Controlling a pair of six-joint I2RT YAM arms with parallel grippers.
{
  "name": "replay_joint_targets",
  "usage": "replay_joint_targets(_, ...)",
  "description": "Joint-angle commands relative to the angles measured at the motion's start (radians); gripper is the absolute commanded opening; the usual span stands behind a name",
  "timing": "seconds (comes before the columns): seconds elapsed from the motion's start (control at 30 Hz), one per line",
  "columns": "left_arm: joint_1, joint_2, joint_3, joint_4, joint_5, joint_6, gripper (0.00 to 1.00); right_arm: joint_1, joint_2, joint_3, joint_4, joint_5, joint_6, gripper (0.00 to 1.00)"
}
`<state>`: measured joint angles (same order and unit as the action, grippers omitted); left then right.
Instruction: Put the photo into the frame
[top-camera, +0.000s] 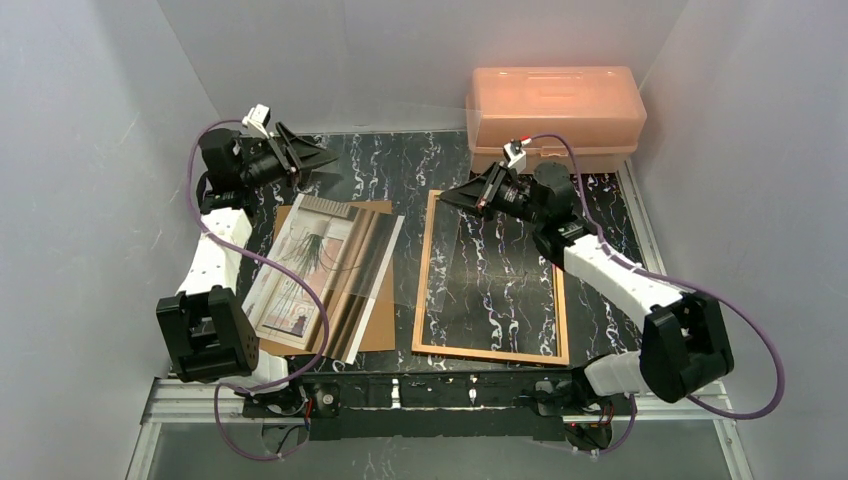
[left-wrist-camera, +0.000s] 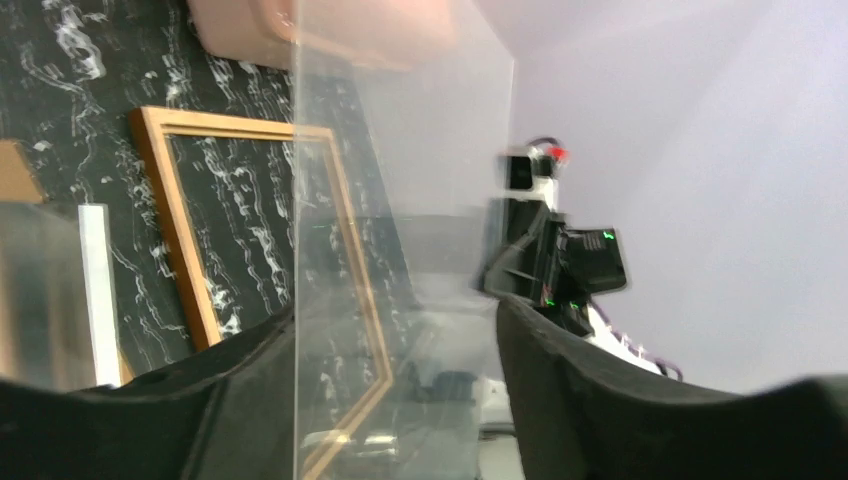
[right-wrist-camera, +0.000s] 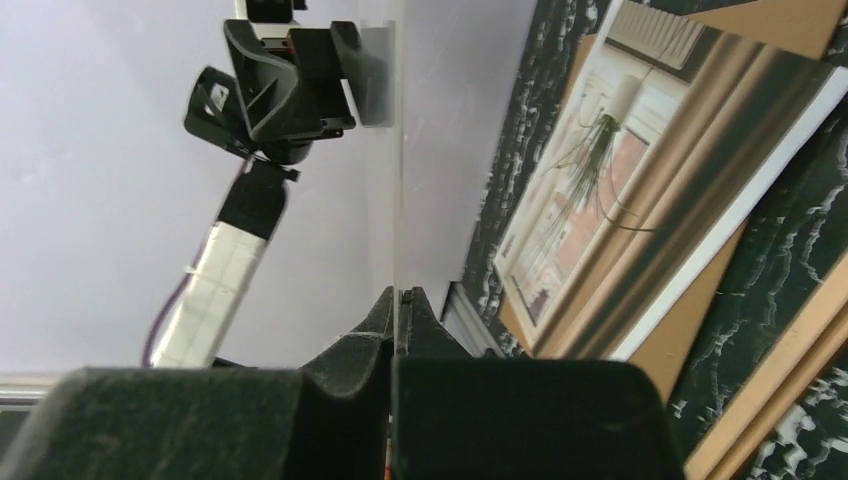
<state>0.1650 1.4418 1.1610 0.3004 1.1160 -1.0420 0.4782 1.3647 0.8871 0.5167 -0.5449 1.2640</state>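
Right gripper (right-wrist-camera: 402, 297) pinches one edge of the clear transparent pane (left-wrist-camera: 400, 150); left gripper (left-wrist-camera: 395, 315) stands spread around the opposite edge. Below it the banded paper photo (top-camera: 320, 270) lies on a brown board (top-camera: 378, 325), not yet inside the orange-brown wooden frame (top-camera: 422, 270) below the right one.

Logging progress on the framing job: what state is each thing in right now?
frame: flat on the table, empty
photo: face up on the backing board, outside the frame
clear pane: lifted, held roughly flat
pink box: lid closed
left gripper: open, pane between its fingers
right gripper: shut on the pane's edge
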Motion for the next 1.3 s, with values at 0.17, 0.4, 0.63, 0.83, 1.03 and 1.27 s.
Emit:
replay_joint_targets(0.17,-0.05,0.076,0.158,-0.869,-0.257,0.832,0.98,-0.112,-0.118,0.244,-0.673,-0.046,-0.359,0.01)
replay_joint_targets(0.4,-0.197,0.121,0.148,-0.962,-0.428,1.05,0.98,-0.251,-0.148,0.261,-0.99,-0.084,-0.57,0.01)
replay_joint_targets(0.63,-0.363,0.163,0.154,-0.963,-0.51,1.131,0.97,-0.293,-0.126,0.345,-1.235,-0.045,-0.737,0.01)
replay_joint_targets(0.83,-0.502,0.256,0.174,-0.934,-0.588,1.134,0.93,-0.315,-0.152,0.444,-1.395,0.04,-0.814,0.01)
replay_joint_targets(1.03,-0.598,0.4,0.235,-0.881,-0.663,1.09,0.85,-0.319,-0.179,0.467,-1.426,0.098,-0.801,0.01)
replay_joint_targets(1.27,-0.669,0.514,0.285,-0.834,-0.687,1.06,0.84,-0.319,-0.167,0.524,-1.489,0.149,-0.836,0.01)
